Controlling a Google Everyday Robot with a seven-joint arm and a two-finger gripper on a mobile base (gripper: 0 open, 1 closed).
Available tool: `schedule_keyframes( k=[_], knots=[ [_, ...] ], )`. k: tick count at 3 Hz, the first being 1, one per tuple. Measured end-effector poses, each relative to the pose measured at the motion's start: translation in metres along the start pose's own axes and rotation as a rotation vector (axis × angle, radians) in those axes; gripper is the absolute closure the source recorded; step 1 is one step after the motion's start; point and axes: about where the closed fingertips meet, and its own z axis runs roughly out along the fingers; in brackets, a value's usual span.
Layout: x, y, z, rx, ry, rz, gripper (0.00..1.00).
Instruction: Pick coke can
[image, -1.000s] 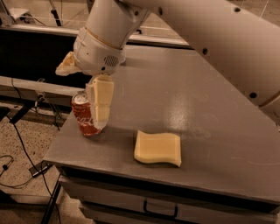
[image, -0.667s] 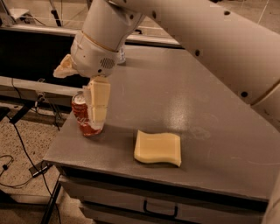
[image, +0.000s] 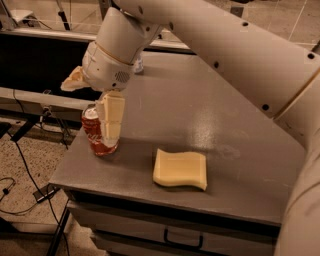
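Hardly any change: pincer (image: 107, 127) still down at coke can (image: 92, 131), front-left corner of surface (image: 210, 115). Still open. No lift yet.

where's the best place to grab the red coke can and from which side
Grip the small red aluminium coke can by its round side wall at mid-height, coming down from above: it stands upright near the grey table edge. The gripper hangs right at its front.
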Motion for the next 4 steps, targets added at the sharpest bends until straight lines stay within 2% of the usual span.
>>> schedule_keyframes(
  k=[1, 2, 3, 4],
  knots=[
    [0.008, -0.003, 0.002, 0.002, -0.01, -0.023, 0.0],
    [0.013, -0.002, 0.0, 0.006, -0.021, -0.047, 0.16],
    [0.017, 0.0, -0.003, 0.008, -0.025, -0.066, 0.39],
    [0.022, 0.003, -0.005, 0.009, -0.022, -0.068, 0.71]
  ],
)
